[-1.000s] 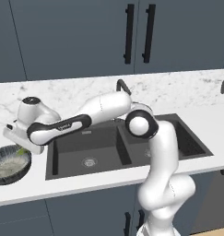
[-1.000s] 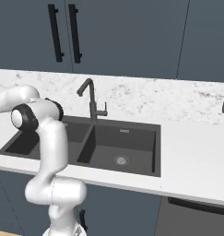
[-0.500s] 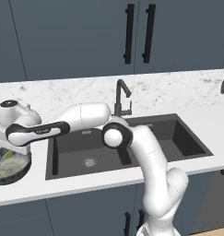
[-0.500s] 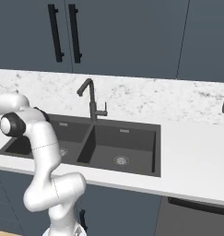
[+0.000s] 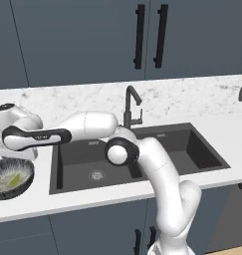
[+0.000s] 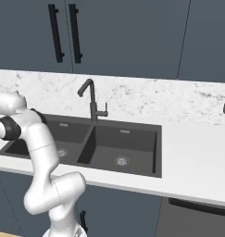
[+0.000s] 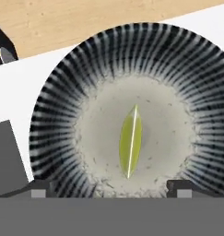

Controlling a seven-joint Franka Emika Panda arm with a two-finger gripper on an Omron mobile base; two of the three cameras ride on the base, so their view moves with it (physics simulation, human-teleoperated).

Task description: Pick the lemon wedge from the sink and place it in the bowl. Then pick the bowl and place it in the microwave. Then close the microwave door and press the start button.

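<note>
Lemon wedge (image 7: pixel 131 140) lying in the bowl (image 7: pixel 62 115), gripper (image 7: pixel 111 186) above with jaws spread wide and holding nothing.

Seen along the hand: yellow-green wedge resting on the pale speckled bottom near the centre, dark streaked wall ringing it, one finger tip to each side. Seen from the left base camera: bowl (image 5: pixel 24 185) sitting on the white counter (image 5: pixel 67 199) just left of the dark double-basin sink (image 5: pixel 142 149), wedge (image 5: pixel 14 182) inside, white arm stretched over it.

You see the arm (image 5: pixel 87 127) reaching left across the sink (image 5: pixel 137 154) to hang over the bowl (image 5: pixel 10 178) on the counter left of it. A yellow-green sliver, probably the lemon wedge (image 5: pixel 14 181), lies inside the bowl.
</note>
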